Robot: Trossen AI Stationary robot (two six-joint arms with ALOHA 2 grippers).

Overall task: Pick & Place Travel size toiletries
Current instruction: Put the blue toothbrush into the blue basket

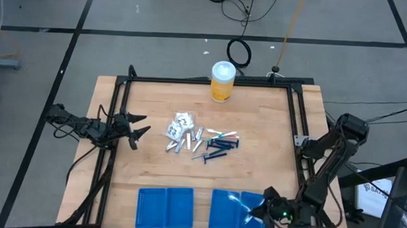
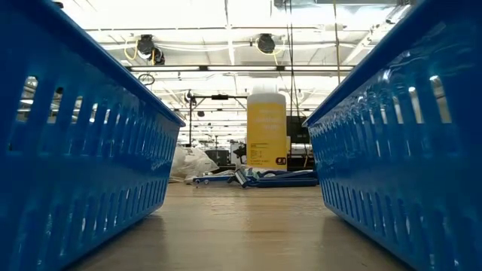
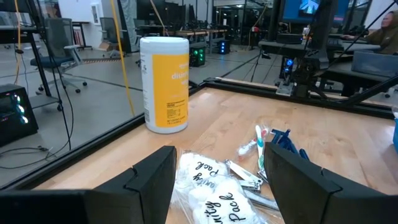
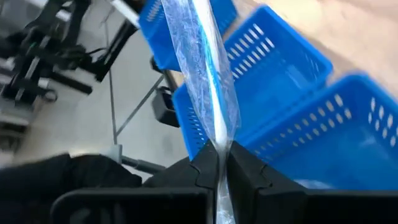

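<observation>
Overhead, the wooden table carries four blue trays along its near edge and a yellow canister at the far edge. Between them, mid-table, lies the pile of travel size toiletries: white packets, silver nail clippers, dark blue sticks. The left gripper waits beside the pile, jaws spread and empty. The right gripper hangs over the rightmost tray, clenched on a clear-wrapped toothbrush. Its crinkly wrapper looks light, floppy and slippery, so pinching the stiff handle inside seems safest.
</observation>
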